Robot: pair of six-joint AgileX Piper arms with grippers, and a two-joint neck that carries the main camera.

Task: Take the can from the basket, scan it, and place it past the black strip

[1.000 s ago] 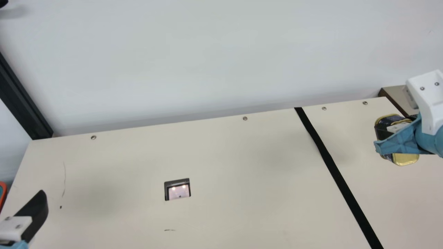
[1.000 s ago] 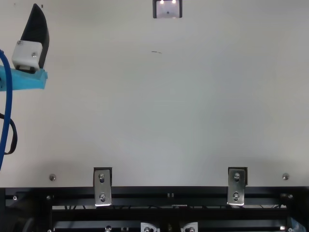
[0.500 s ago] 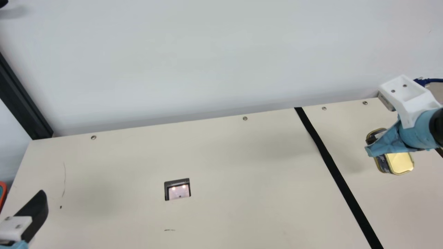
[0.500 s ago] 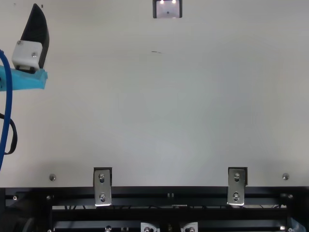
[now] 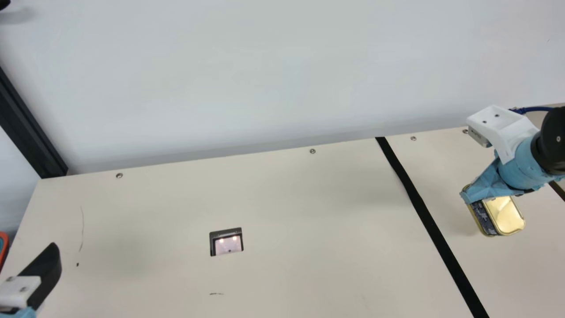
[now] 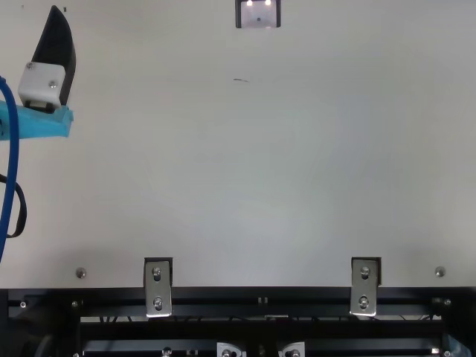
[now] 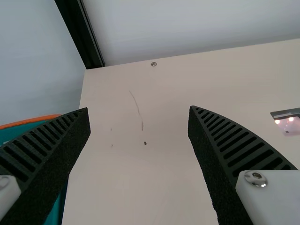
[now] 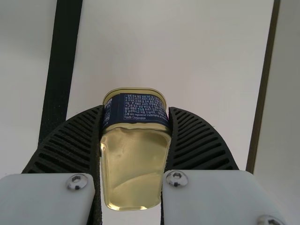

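At the main view's right, my right gripper (image 5: 485, 185) holds the gold and dark blue can (image 5: 505, 214), to the right of the black strip (image 5: 423, 210). In the right wrist view, my right gripper (image 8: 136, 108) is shut on the can (image 8: 136, 164), whose gold end faces the camera. I cannot tell whether the can touches the table. My left gripper (image 5: 46, 269) is at the main view's lower left; in the left wrist view, my left gripper (image 7: 139, 109) stands open and empty. Beside it is the teal basket with an orange rim (image 7: 33, 120).
A scanner window (image 5: 227, 243) is set in the table, left of the strip. A wall rises behind the table's back edge, and a dark post (image 5: 26, 128) stands at the left. A blue cable (image 6: 10, 186) hangs at the top view's left.
My right gripper has moved left and down in the main view, carrying the can toward the table's front, still right of the strip. The left arm has kept still.
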